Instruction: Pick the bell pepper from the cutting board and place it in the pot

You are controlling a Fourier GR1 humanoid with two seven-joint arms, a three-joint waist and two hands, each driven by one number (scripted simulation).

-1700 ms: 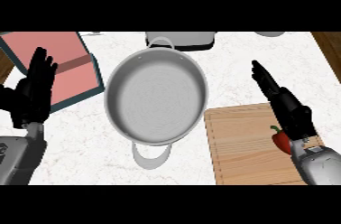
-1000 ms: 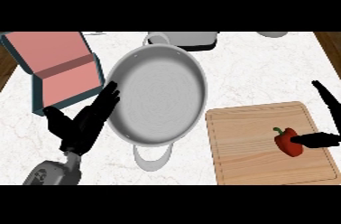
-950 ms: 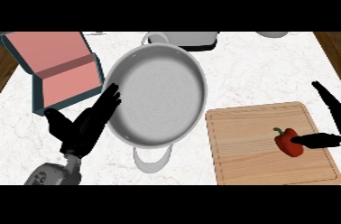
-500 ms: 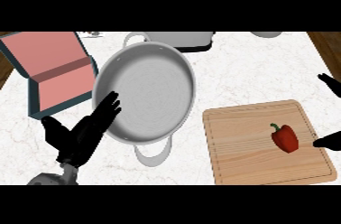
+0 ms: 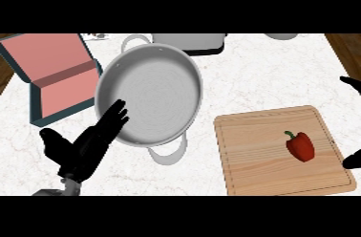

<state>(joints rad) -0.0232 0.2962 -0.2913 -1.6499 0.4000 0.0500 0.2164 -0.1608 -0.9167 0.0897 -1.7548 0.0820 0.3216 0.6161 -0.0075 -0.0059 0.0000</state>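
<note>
Left black hand lies open, fingertips over the round grey metal pot's rim; right hand barely shows at the edge, state unclear, beside the red bell pepper on the wooden cutting board.

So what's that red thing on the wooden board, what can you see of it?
It is a bell pepper, glossy red with a short green stem at its upper end. It looks whole and lies on its side on the right half of the cutting board, touching only the wood. No hand touches it.
</note>
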